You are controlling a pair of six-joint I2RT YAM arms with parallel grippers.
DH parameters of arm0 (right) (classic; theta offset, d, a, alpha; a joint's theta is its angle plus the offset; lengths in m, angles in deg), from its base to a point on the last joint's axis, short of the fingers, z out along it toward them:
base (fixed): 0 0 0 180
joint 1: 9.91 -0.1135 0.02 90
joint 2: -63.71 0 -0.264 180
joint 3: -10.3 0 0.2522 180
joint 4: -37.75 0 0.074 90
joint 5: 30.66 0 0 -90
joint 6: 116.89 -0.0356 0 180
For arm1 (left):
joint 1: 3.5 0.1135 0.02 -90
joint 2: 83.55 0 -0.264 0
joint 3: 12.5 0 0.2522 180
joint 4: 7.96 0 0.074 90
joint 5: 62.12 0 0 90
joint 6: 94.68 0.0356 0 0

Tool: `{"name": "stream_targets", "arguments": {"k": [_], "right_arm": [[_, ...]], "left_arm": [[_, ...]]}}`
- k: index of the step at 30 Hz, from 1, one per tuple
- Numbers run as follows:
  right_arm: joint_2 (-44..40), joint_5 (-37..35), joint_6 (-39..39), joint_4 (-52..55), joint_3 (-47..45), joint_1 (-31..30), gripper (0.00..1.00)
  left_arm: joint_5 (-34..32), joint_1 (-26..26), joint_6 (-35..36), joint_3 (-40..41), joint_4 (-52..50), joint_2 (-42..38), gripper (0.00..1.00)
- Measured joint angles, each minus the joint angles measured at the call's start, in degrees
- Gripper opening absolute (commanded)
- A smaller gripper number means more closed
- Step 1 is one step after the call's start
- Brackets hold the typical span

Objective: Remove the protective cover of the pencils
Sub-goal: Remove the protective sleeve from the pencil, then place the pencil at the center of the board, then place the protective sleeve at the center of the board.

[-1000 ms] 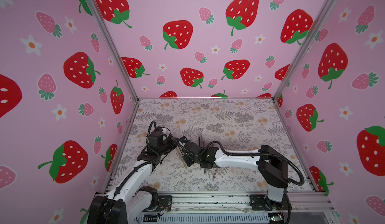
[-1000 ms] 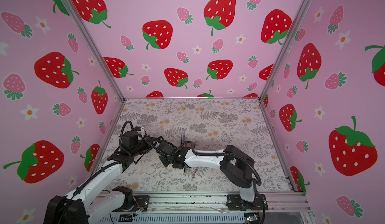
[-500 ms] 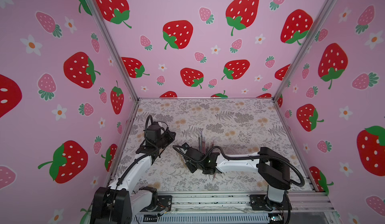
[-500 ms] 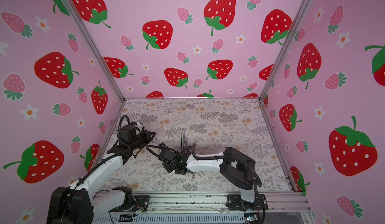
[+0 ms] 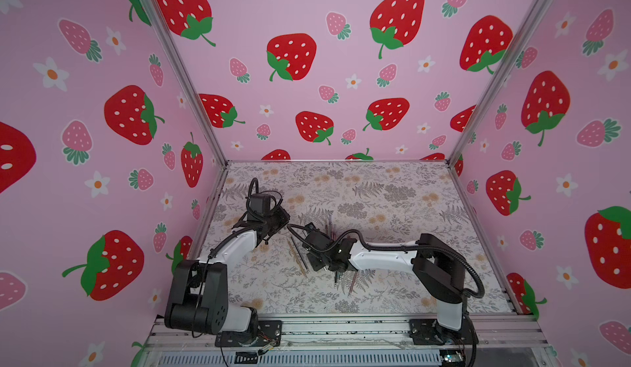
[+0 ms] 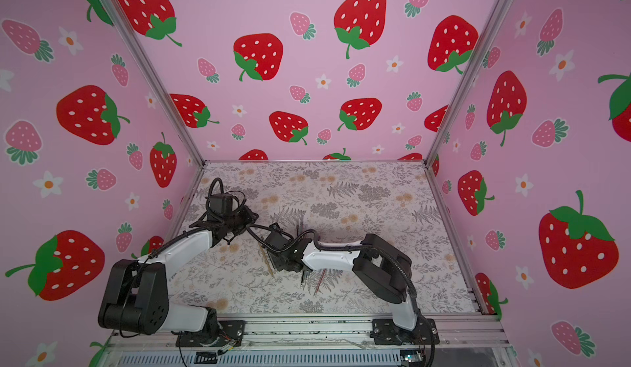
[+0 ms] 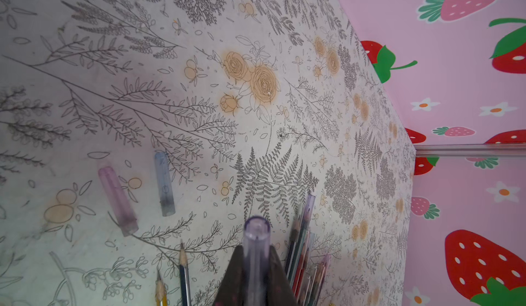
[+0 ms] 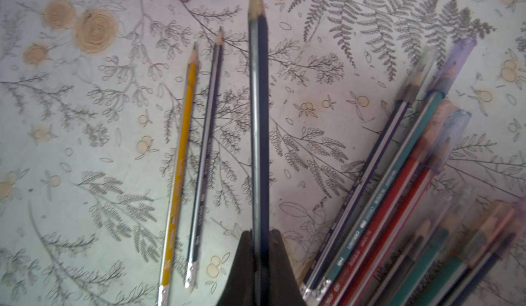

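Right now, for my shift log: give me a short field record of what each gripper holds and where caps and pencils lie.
left gripper: shut on clear cap
right gripper: shut on dark pencil, tip bare
loose caps on table: pink cap, blue-grey cap
uncapped pencils lying: yellow pencil, striped pencil
capped pencils: bunched pile beside them

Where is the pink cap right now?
In the left wrist view, the pink cap lies on the table beside the grey cap, past the tips of two bare pencils.
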State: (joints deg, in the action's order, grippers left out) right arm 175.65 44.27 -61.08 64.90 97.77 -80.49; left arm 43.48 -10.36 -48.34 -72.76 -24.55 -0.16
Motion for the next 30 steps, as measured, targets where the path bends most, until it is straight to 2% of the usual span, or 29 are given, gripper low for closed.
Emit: {"name": "stream_targets", "arguments": {"k": [12, 30], "right_arm": [[5.6, 2.5, -1.7, 5.2, 6.0, 0.6, 0.01], [8.0, 4.9, -2.3, 6.8, 8.9, 1.1, 0.22]], "left_arm": [[-1.6, -0.8, 3.1, -7.7, -5.3, 10.4, 0.0], [-4.1, -2.0, 5.8, -16.8, -11.4, 22.0, 0.0]]}}
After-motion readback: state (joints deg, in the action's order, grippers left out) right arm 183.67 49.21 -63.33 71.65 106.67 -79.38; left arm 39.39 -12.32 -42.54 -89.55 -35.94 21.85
